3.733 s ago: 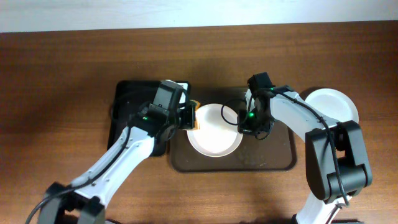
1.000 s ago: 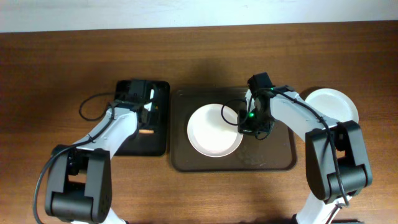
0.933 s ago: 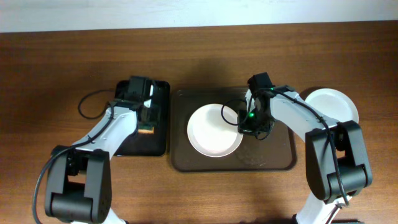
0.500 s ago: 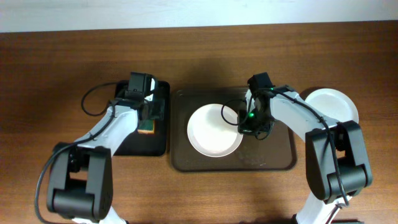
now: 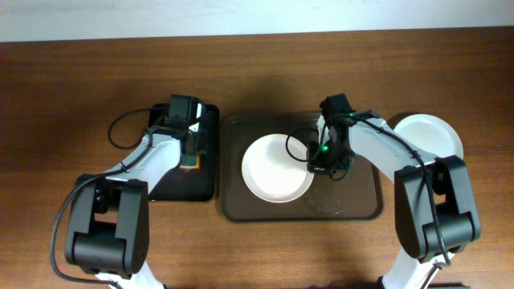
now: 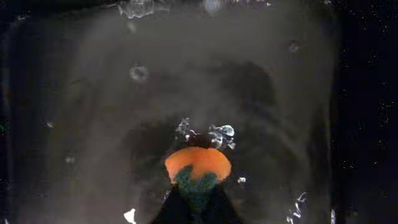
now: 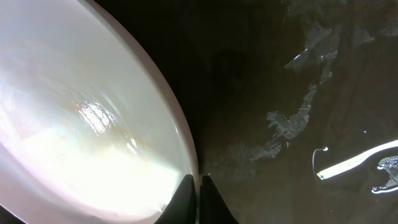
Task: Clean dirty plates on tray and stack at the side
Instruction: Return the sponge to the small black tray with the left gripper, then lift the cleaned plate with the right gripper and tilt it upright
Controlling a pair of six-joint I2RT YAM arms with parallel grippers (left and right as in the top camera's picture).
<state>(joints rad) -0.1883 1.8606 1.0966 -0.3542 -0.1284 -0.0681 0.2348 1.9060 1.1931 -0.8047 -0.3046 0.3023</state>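
Arms: left arm [image 5: 152, 164], right arm [image 5: 385, 148]; white shells, black joints.
Cables: thin black cable [image 5: 113, 130] loops at wrists.
Light: green light [image 5: 323, 148], right wrist.
Pincers: left pincer [image 6: 196, 199], right pincer [image 7: 198, 186]; dark, tapered.

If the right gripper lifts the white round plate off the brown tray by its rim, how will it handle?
Probably stiff: the white round plate looks like a rigid, glossy shallow dish. Likely slippery, since the right gripper pinches only its thin rim and the brown tray shows wet streaks. Held at one edge, it may tilt or swing.
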